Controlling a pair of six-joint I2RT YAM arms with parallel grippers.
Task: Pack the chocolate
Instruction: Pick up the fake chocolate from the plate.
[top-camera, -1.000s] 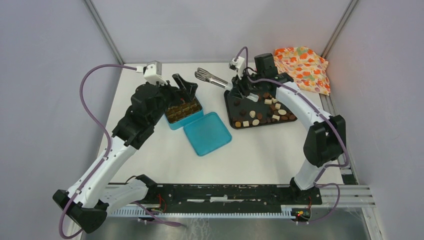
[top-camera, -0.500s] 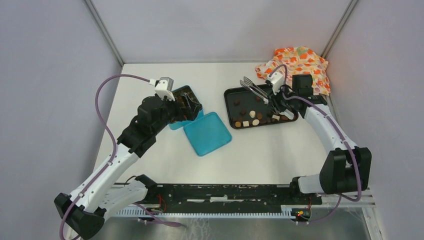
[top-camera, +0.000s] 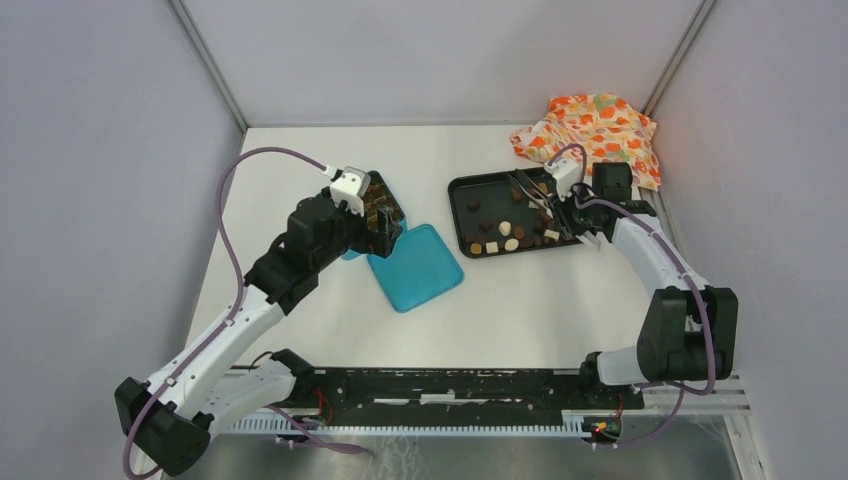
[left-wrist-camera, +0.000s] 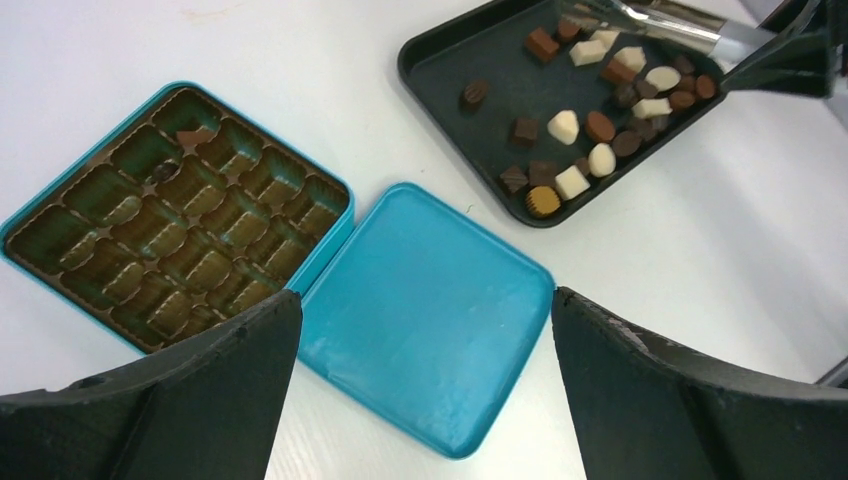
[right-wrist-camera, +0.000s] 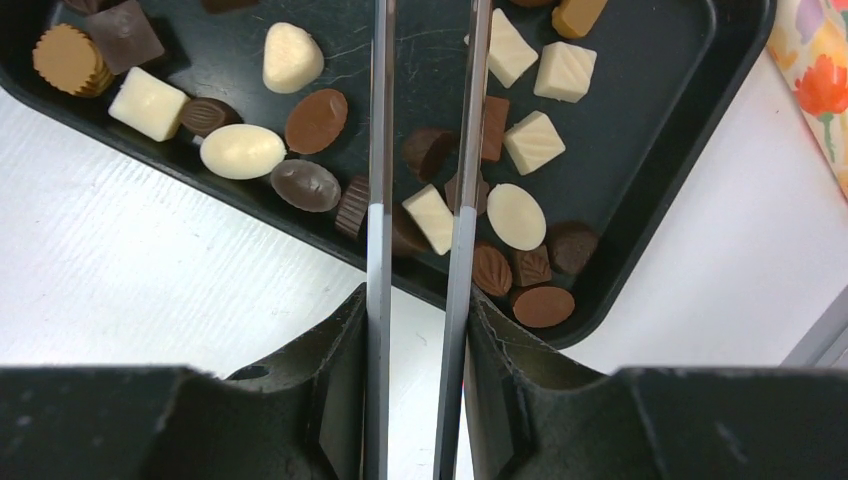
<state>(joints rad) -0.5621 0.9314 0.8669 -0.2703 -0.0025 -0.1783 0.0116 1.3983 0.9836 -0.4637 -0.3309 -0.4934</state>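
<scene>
Slim metal tongs (right-wrist-camera: 380, 120) have dropped over the small mixed chocolates (top-camera: 511, 243), upper right.
Right gripper (right-wrist-camera: 420, 330) clamps the tongs; left gripper (left-wrist-camera: 422, 300) gapes wide, holding nothing.

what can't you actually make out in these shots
- Right wrist view: tips of the tongs, cut off by the top edge.
- Top view: most of the tin, hidden under the left claw.
- Left wrist view: the right claw, cropped at the top-right corner.
</scene>
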